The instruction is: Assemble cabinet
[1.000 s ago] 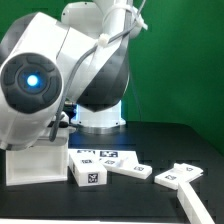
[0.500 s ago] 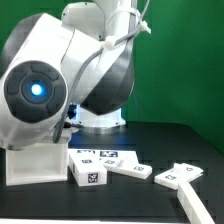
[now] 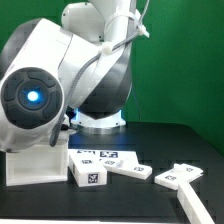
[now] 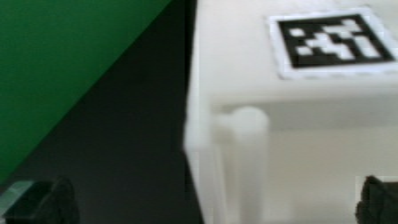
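We see a plain green backdrop wall point(image 3: 188, 60) behind everything, evenly lit. Below it lies a matte black flat tabletop point(image 3: 175, 140), meeting the green along a straight edge. In the wrist view, green and black border each other diagonally.

Smooth matt plastic cabinet point(image 4: 306, 128)
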Controlling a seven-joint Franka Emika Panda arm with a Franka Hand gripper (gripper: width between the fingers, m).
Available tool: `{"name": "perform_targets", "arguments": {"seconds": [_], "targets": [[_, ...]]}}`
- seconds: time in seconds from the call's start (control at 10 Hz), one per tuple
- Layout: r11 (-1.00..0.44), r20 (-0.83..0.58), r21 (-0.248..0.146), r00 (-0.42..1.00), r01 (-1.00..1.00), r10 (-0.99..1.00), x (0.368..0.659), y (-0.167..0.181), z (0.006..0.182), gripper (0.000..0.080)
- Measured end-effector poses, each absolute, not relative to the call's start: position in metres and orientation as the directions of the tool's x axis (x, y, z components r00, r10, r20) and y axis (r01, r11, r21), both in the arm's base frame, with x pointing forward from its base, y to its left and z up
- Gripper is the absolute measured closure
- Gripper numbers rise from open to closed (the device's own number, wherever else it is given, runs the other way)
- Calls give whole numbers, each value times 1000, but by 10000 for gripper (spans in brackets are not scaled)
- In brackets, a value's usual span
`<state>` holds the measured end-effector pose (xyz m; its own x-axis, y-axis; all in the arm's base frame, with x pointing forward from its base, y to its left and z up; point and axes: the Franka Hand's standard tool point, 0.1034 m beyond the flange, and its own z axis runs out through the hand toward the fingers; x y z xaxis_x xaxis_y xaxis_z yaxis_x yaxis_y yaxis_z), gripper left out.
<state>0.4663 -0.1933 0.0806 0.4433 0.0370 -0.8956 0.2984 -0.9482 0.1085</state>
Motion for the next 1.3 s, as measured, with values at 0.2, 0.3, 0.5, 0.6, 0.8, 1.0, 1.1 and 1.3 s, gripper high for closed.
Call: {"name": "perform_targets", "arguments": {"seconds": [0.2,0.3,0.5,0.6,0.8,1.0,1.1,1.3], "targets": [[-948,-897,114,441,296,29,462,-198,78,2],[-950,-904,108,426,293,29,454,-198,76,2],[-952,-911,113,412,283,14,448,-202,76,2],[-954,-917,109,398,281,12,443,-200,75,2],[-953,-920,104,391,284,16,441,-198,75,2],[-953,-920,103,391,284,17,441,-198,75,28],[-953,-920,103,391,284,17,441,-198,74,205],[-953,-921,103,390,284,17,441,-198,74,388]]}}
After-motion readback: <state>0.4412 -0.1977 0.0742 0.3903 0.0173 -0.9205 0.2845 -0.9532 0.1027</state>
